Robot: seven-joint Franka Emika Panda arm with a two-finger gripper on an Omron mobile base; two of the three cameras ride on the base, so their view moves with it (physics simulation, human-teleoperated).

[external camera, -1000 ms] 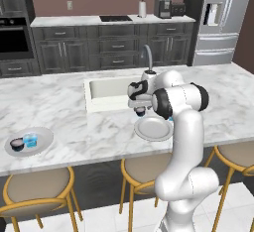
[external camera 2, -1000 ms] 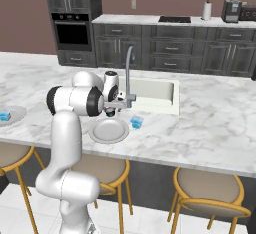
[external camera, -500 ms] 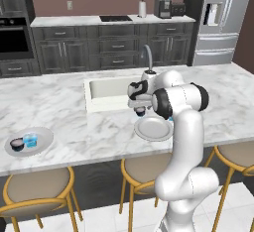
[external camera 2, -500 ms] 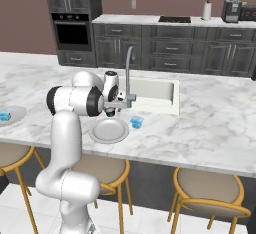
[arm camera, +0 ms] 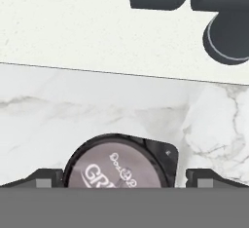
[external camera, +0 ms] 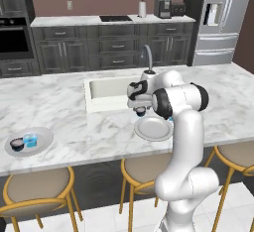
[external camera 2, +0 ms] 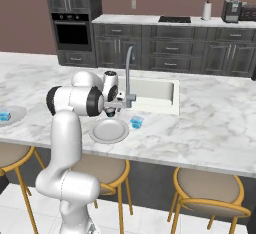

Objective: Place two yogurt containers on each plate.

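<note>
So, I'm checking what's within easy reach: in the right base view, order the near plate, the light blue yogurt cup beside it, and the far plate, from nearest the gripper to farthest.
1. Near plate, just below the gripper.
2. Light blue yogurt cup, on the counter just right of that plate.
3. Far plate, at the counter's left edge, much farther off.

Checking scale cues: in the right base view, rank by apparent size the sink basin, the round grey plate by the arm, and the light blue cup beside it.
1. Cream rectangular sink basin
2. Round light-grey plate
3. Translucent light blue yogurt cup, clearly smallest.
</note>
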